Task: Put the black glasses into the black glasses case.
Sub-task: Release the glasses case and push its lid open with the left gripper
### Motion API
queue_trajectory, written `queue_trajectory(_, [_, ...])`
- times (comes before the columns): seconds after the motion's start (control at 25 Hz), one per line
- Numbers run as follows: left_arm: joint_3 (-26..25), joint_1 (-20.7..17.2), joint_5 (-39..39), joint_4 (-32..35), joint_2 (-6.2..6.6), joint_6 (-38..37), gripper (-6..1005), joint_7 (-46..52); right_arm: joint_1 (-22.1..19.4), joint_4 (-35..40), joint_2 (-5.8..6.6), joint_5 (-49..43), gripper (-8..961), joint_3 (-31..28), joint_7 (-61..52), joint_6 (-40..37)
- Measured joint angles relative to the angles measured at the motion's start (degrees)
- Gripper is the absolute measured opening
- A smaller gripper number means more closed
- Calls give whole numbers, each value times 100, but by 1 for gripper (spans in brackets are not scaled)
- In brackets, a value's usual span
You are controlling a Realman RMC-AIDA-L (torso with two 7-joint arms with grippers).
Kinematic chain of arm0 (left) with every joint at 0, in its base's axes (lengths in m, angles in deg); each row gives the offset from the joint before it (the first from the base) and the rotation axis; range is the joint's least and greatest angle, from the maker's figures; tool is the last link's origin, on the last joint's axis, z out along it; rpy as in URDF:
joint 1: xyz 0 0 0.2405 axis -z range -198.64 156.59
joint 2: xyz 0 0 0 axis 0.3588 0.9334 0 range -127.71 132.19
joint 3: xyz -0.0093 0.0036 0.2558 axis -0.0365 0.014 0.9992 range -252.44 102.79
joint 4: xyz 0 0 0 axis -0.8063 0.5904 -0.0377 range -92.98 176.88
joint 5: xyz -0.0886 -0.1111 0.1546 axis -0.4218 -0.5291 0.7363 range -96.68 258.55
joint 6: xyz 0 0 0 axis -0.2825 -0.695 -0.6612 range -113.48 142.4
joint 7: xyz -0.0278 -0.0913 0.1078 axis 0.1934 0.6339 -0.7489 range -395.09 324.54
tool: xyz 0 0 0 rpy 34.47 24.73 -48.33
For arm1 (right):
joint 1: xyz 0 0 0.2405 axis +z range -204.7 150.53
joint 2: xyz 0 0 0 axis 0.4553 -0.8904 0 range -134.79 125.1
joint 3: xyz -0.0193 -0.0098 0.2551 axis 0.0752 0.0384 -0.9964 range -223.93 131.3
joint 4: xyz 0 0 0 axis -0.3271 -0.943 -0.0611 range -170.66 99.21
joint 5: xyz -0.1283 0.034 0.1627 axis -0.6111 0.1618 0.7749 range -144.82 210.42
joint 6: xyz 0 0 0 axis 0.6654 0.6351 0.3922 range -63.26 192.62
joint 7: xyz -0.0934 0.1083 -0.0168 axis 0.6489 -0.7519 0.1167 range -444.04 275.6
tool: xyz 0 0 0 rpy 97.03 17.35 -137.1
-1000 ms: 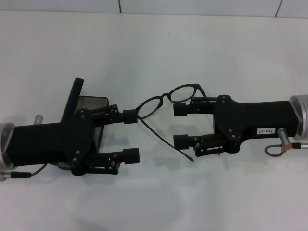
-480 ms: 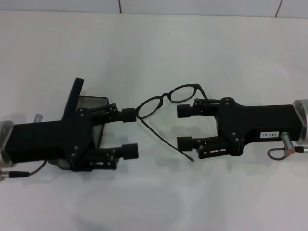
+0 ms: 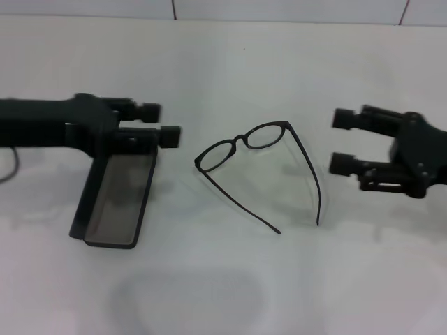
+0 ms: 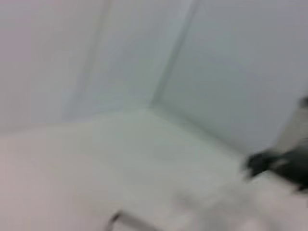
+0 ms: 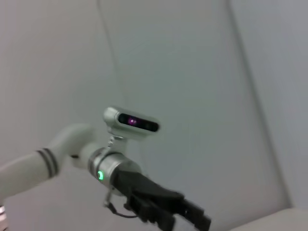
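Both grippers have withdrawn from the black glasses (image 3: 258, 164) since the earlier frames, and the far temple arm, formerly hidden under the right gripper, now lies in full view.

Item 1, black glasses: resting on the white table (image 3: 230, 63), centre of the head view, touched by neither gripper. Lenses toward 12 o'clock, both temple arms trailing toward 5 and 6 o'clock.

Item 2, black glasses case (image 3: 119, 199): open, grey lining up, at 9 o'clock of the glasses and apart from them; lid edge along its 9 o'clock side.

Item 3, left gripper (image 3: 161, 123): over the case's 12 o'clock end, fingers parted, holding nothing.

Item 4, right gripper (image 3: 342, 141): at 3 o'clock of the glasses, well apart, fingers spread, holding nothing.

Item 5, right wrist view: shows the left gripper (image 5: 190, 214) with its wrist camera (image 5: 131, 121).
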Motion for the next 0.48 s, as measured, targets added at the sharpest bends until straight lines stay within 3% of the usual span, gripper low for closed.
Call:
queue_trajectory(0.2, [753,109,2128,1820,9,309,735,2123,-212,-26,-21,-2,810,-306,126,-147])
queue_trajectory(0.32, [1289,160,3147,2201,1,394,733,2877,-219,-116,-29,-3,810,-330,210,-155])
queue_trajectory(0.48, [1743,211,3685,2277,-1,476,732,3310,-220,-187,-26,-6,810,-334,267,-151])
